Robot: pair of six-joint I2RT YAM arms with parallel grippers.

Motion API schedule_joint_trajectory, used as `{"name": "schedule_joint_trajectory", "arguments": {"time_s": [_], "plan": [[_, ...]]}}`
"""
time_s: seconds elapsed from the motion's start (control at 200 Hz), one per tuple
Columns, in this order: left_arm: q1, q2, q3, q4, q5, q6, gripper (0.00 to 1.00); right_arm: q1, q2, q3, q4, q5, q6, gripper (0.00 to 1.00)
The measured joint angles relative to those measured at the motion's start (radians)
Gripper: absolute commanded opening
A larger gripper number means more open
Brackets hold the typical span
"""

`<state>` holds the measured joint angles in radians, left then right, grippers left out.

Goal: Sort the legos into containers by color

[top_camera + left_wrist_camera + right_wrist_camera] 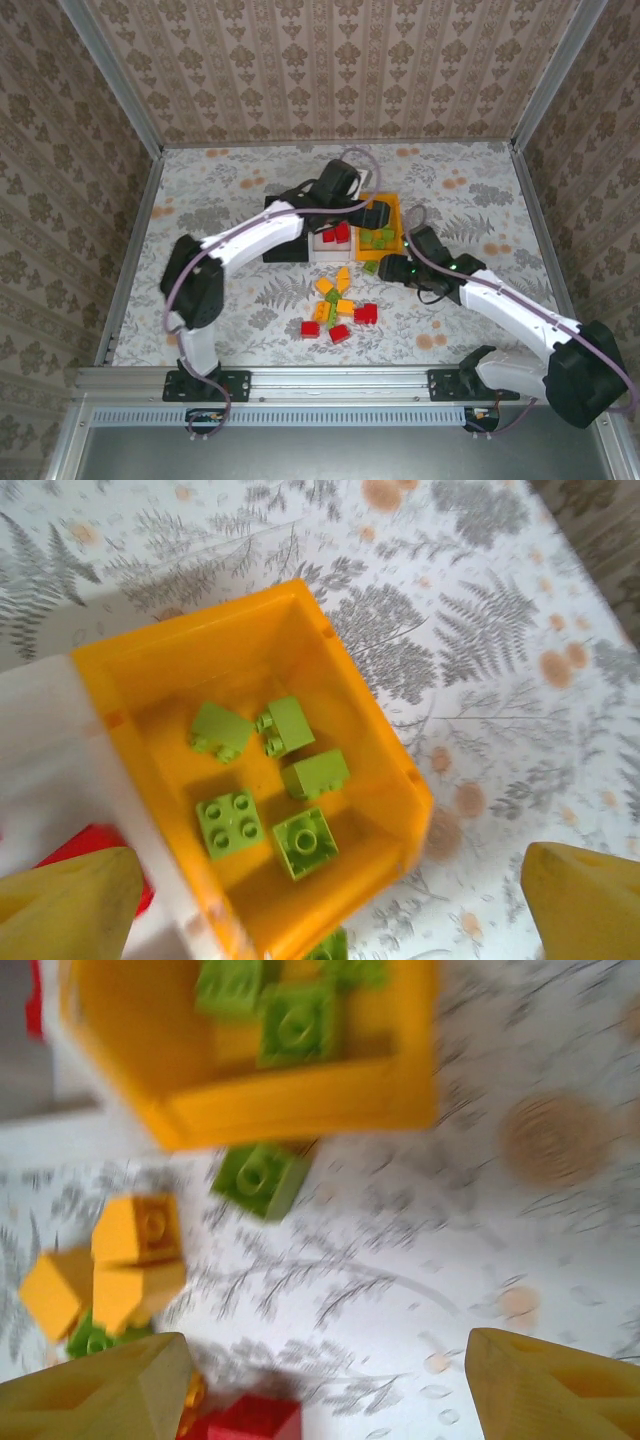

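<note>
The orange-yellow container (330, 670) holds several light green legos (230, 823). My left gripper (330, 925) hangs open above its near corner with nothing between the fingers (70, 905). From above, the left gripper (372, 214) is over that orange container (396, 206), beside the white container (322, 256) with red legos (336, 235) and the black container (284, 250). My right gripper (325, 1400) is open over bare table, just short of a green brick (260, 1178) lying outside the orange container (300, 1100). The top view puts the right gripper (386, 268) in front of that container.
A loose pile of red, yellow and green legos (338, 305) lies in front of the containers. Yellow bricks (130, 1260) and a red brick (250, 1422) sit near my right gripper's left finger. Metal rails and patterned walls bound the table (480, 200).
</note>
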<state>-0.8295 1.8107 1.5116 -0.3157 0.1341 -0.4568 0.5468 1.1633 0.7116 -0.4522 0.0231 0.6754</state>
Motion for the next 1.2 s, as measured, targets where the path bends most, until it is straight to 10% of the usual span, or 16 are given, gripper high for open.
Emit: {"name": "schedule_joint_trajectory", "arguments": {"time_s": [0.37, 0.8, 1.2], "plan": [[-0.025, -0.528, -0.537, 0.066, -0.064, -0.065, 1.00, 0.254, 0.112, -0.015, -0.003, -0.009, -0.017, 0.73], [-0.040, -0.762, -0.753, 0.002, -0.170, -0.157, 1.00, 0.267, 0.172, -0.024, -0.031, 0.092, 0.066, 0.53], [-0.040, -0.806, -0.775, 0.001, -0.211, -0.173, 1.00, 0.228, 0.113, -0.058, -0.065, 0.142, 0.107, 0.76]]}}
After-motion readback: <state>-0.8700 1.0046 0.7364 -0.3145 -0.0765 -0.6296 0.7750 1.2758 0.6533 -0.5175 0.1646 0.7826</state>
